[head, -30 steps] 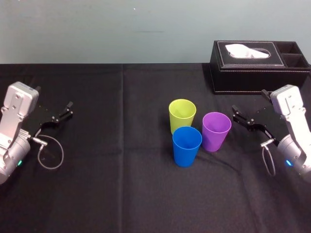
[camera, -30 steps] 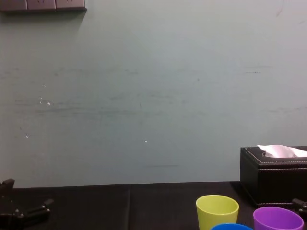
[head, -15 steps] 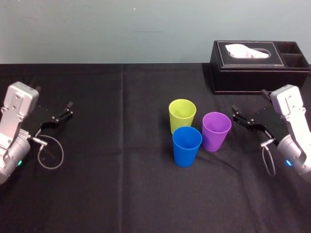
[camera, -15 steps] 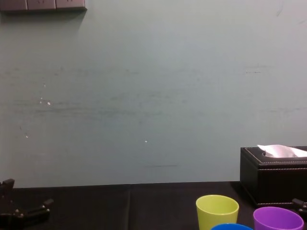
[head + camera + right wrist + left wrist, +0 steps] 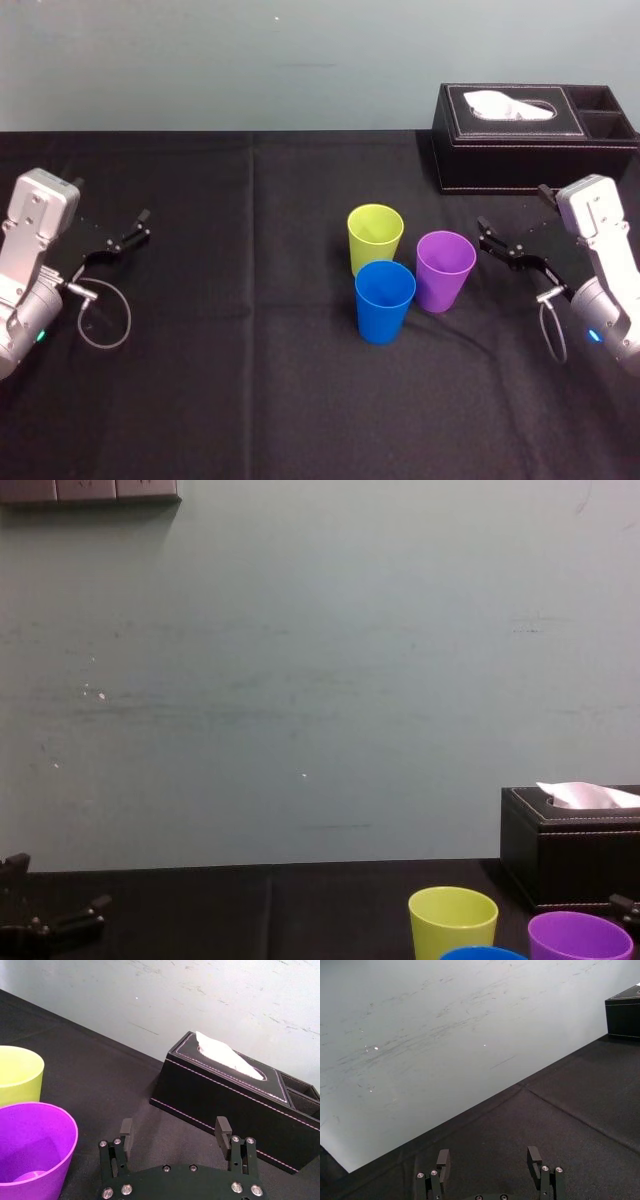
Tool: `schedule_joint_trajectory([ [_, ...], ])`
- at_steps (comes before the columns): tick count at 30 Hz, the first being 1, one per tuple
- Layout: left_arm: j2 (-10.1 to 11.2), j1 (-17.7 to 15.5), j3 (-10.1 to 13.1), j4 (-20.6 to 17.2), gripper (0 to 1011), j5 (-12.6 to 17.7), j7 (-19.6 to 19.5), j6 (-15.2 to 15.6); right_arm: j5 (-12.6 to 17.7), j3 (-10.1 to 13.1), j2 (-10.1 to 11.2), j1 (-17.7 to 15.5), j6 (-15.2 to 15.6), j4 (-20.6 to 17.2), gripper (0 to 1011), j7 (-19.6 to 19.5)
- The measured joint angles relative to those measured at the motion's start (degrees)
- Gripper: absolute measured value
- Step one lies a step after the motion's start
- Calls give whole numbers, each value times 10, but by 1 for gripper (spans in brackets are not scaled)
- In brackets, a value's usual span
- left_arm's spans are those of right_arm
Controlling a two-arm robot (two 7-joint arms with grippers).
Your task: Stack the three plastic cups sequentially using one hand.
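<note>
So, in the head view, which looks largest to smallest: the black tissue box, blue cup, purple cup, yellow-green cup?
1. Black rectangular tissue box, clearly largest.
2. Tapered blue plastic cup, purple plastic cup, yellow-green plastic cup: they look alike; nearness to camera differs, so unranked.

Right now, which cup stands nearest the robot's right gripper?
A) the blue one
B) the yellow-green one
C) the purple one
C: the purple cup stands just beside the right gripper, while the blue cup and the yellow-green cup stand farther from it.
</note>
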Motion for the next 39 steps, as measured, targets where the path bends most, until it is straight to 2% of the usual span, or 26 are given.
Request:
schedule_joint_trajectory([
  [29,0,0,0,0,1012,0,0,0,0,0,0,0,0,0,1003,0],
  [39,0,0,0,0,1011,0,0,0,-6,21,-4,-13,-4,-24,1003,3],
])
